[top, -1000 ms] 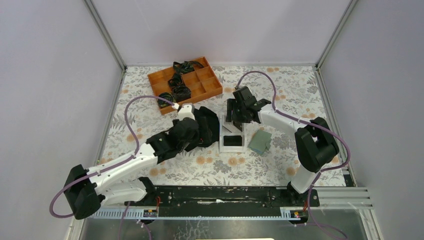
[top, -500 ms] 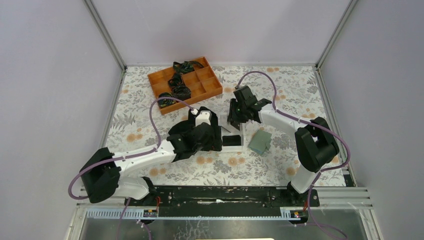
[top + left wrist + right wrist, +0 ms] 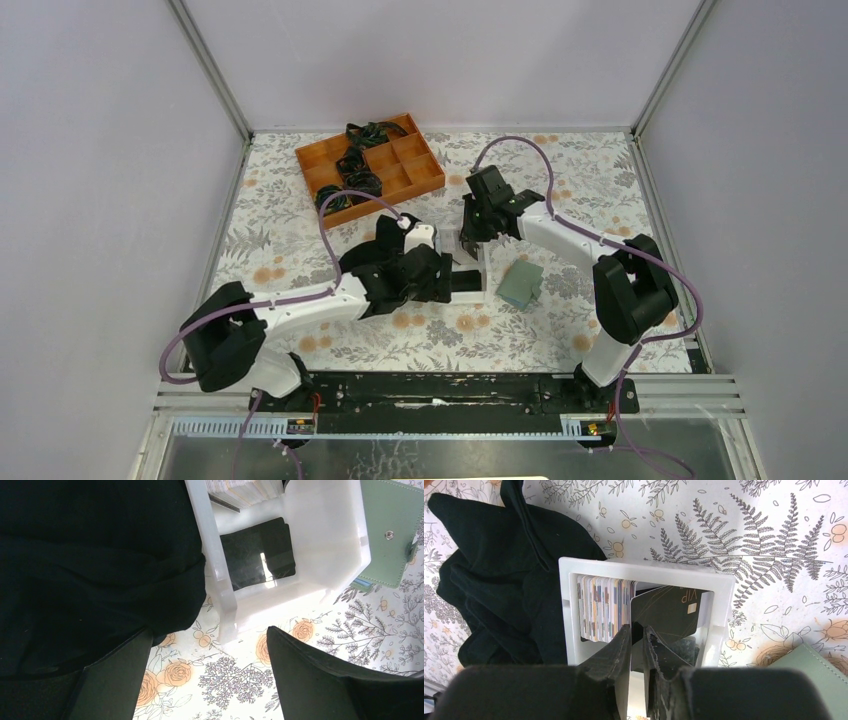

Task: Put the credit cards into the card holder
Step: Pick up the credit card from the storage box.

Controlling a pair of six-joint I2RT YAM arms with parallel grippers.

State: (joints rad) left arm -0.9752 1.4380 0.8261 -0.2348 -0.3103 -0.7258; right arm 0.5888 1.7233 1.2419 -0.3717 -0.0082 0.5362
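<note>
- Floral tablecloth (image 3: 560, 180) between grey walls; a white tray (image 3: 644, 568) at centre holds upright cards (image 3: 604, 607).
- Right gripper (image 3: 639, 642), lower centre of its wrist view: fingers nearly together about a leaning black card (image 3: 669, 610); whether they pinch it I cannot tell.
- Left gripper (image 3: 209, 635): fingers wide apart over the tray's corner, empty.
- Holder (image 3: 814, 672) lies lower right, just beside the tray, seemingly closed.
- Step: picking a card. Next likely needs a firm pinch, a clean lift, and the holder opened.
- Readable: "VIP" on the black card.

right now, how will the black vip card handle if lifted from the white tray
The black VIP card looks thin, so probably stiff and light. Its smooth face may slip. Leaning in the white tray, it could tip.
</note>
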